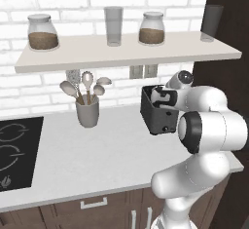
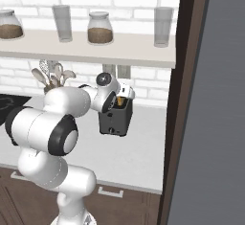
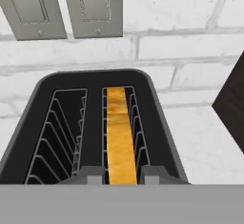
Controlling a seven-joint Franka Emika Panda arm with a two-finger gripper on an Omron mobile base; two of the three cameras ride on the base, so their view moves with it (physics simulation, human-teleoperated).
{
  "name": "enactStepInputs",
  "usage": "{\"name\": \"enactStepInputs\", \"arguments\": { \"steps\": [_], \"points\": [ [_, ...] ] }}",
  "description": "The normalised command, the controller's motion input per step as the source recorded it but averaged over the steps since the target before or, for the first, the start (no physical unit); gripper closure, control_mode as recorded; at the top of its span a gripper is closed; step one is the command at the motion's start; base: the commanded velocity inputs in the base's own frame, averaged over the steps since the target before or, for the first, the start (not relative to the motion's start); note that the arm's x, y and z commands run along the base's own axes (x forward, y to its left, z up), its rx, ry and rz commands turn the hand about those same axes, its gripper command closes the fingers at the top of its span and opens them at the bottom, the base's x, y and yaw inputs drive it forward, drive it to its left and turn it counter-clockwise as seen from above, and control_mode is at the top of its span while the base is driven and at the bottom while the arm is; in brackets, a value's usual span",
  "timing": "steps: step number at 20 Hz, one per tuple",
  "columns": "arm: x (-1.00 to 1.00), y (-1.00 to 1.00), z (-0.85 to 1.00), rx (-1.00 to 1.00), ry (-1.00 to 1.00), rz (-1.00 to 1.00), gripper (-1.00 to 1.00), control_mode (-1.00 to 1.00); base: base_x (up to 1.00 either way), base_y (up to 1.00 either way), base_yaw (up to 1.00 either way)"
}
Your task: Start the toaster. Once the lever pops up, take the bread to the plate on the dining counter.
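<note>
The dark toaster stands on the white counter by the brick wall. In the hand view I look down into its two slots. The bread stands on edge in the right slot, and its tan top also peeks out in the right base view. My gripper hangs right above the toaster. Its fingertips sit just clear of both faces of the bread's near end. The plate and the dining counter are out of view.
A grey utensil cup stands left of the toaster, with a black cooktop further left. A shelf with jars and glasses runs overhead. A tall dark cabinet side rises just right of the toaster. Wall outlets are behind it.
</note>
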Motion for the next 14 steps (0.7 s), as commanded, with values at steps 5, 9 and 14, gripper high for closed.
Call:
{"name": "enactStepInputs", "arguments": {
  "steps": [5, 9, 14],
  "points": [
    [0.0, 0.0, 0.0, 0.0, 0.0, 0.0, 1.0, -1.0, 0.0, 0.0, 0.0],
    [-0.01, 0.0, 0.06, 0.01, -0.03, 0.0, 1.0, -1.0, 0.0, 0.0, 0.0],
    [-0.22, -0.09, 0.21, 0.06, -0.14, 0.0, 1.0, -1.0, 0.0, 0.0, 0.0]
  ]
}}
